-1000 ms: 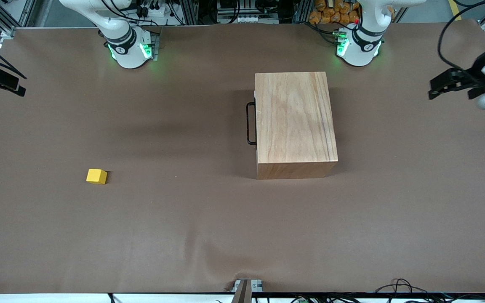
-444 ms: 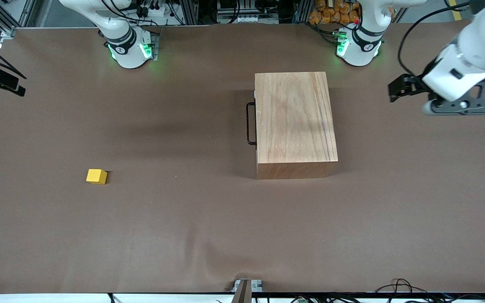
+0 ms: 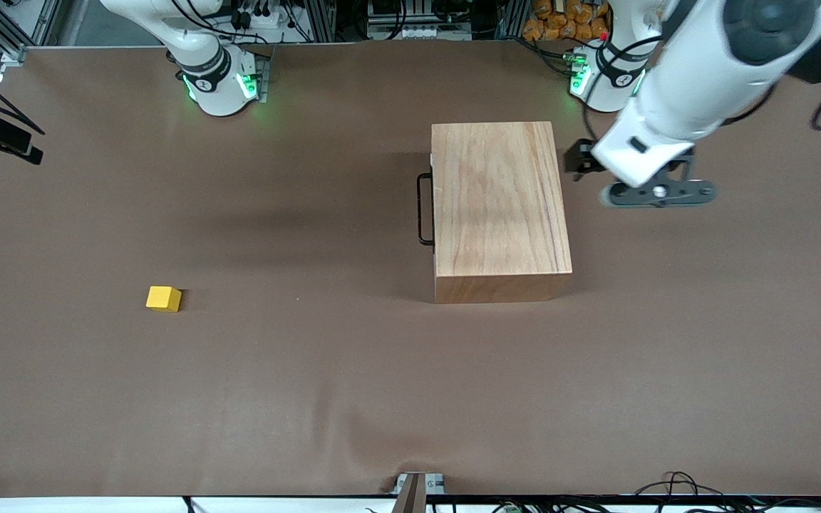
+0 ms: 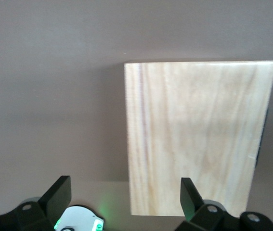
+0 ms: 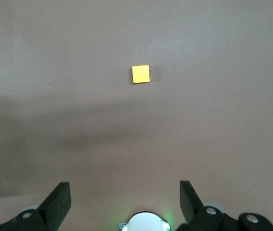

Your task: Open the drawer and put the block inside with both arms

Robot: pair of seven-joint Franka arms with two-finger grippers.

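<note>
The wooden box (image 3: pixel 499 206) stands on the brown desk (image 3: pixel 311 399) toward the left arm's end, and its drawer (image 3: pixel 432 199) is shut, with only the white front edge and the thin black loop handle (image 3: pixel 422 209) showing on the side that faces the right arm's end. The yellow block (image 3: pixel 164 298) lies well apart from it, toward the right arm's end and nearer the front camera than the handle.

The left end effector (image 3: pixel 581 162) hangs in the air over the desk just beside the box, on the side away from the handle. In the left wrist view its fingers (image 4: pixel 59 195) stand wide apart with nothing between them, looking down on the box top. The right end effector (image 5: pixel 122 202) is released too, empty, high over the bare desk with the block in sight below; that arm appears to be waiting.

The drawer is not yet opened. The handle is a stiff, slim wire loop, probably best pinched at its middle and pulled straight out toward the right arm's end. The box looks heavy enough to stay put, though it could slide if the drawer sticks. The block looks small, rigid and light, likely smooth-faced; a square pinch across two opposite flat faces should hold it, since an off-centre grip might twist it out.
</note>
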